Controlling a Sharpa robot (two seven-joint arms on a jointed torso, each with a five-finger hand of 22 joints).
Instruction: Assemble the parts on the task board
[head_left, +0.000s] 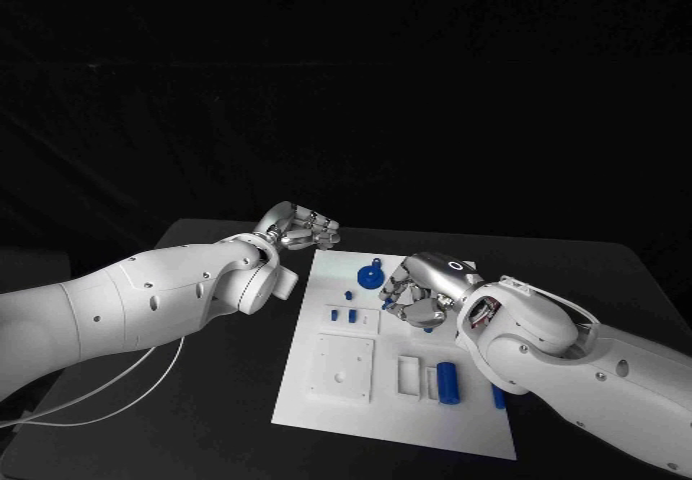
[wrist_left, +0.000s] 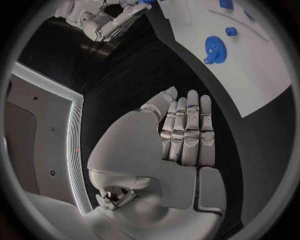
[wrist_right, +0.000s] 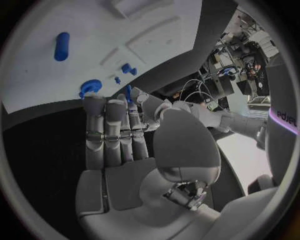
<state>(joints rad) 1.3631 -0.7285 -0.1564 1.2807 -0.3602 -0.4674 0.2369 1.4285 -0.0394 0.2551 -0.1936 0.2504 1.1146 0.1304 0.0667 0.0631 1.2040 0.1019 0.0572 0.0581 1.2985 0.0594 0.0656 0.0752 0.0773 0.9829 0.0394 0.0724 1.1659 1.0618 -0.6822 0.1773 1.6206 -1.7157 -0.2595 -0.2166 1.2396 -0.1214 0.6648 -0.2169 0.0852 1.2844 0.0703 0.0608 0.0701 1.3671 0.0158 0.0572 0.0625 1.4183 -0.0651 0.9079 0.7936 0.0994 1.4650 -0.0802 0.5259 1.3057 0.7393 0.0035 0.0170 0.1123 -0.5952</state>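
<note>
The right robot hand (head_left: 417, 293) is held over the middle of the board (head_left: 335, 420), fingers curled downward; a small blue part (wrist_right: 129, 92) is seen at its fingertips in the right wrist view, though whether it is pinched or merely beside them cannot be told. The left robot hand (head_left: 299, 229) is kept off the board's far left corner above the tabletop (head_left: 202, 420), its fingers partly curled and close together, nothing held. On the board, a blue gear (head_left: 371, 274) lies at the far end, two small pegs (head_left: 343, 316) sit near the middle, and a blue cylinder (head_left: 449, 383) lies by a white block (head_left: 408, 376). Most parts appear loose, so the assembly is judged barely begun.
</note>
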